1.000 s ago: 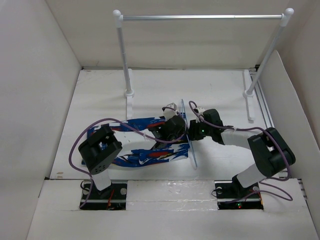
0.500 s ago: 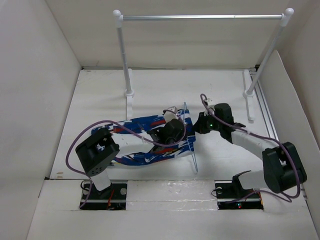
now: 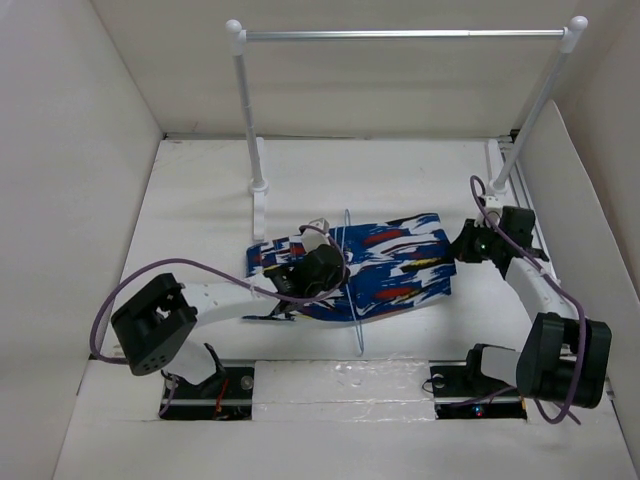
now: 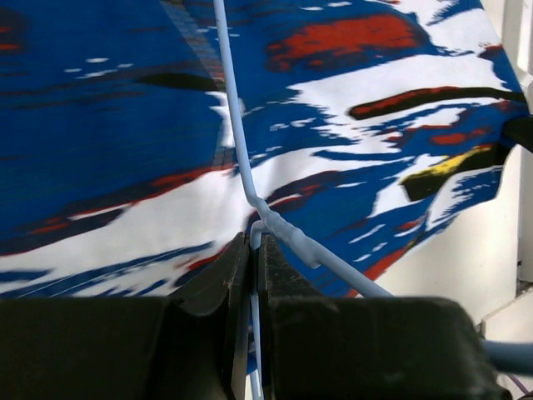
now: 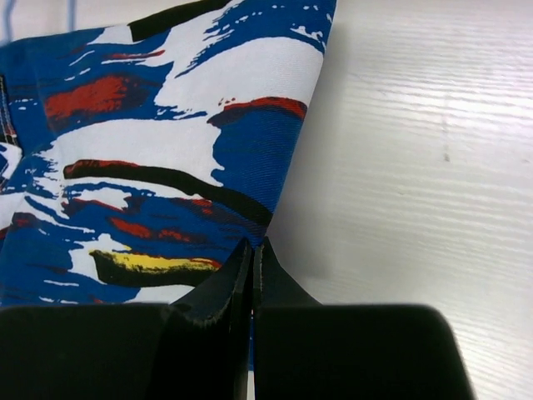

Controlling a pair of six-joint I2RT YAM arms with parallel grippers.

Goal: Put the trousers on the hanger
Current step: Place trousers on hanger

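The left gripper [image 3: 318, 268] sits low over the table [image 3: 200, 190], nearly in the middle of the workspace. In its wrist view the jaws of the left gripper [image 4: 252, 247] are closed down to a thin slit with a strand of the hanger [image 4: 237, 133] pinched between them, just below the twisted neck of the wire. From that grip the light-blue wire runs up and away from the fingers across the printed cloth. From above, the hanger [image 3: 356, 335] shows edge-on as a thin line just to the right of the left gripper, one end reaching past the cloth toward the arm bases. The trousers [image 3: 395, 265] lie spread on the table under and in front of the left gripper [image 4: 125, 125]. They stretch rightward from it across the hanger wire, so cloth shows on both sides of the wire; whether the cloth passes through the triangle cannot be told. The far right edge of the trousers ends at the right gripper [image 3: 463, 245], which is low at the table's right side. Its wrist view shows the right gripper [image 5: 252, 252] with jaws pressed almost together on the hem of the trousers [image 5: 166, 167], the cloth fanning out ahead and to the left of the fingertips and bare table to their right. Beyond both grippers stands a silver rail [image 3: 400, 34] on white posts.
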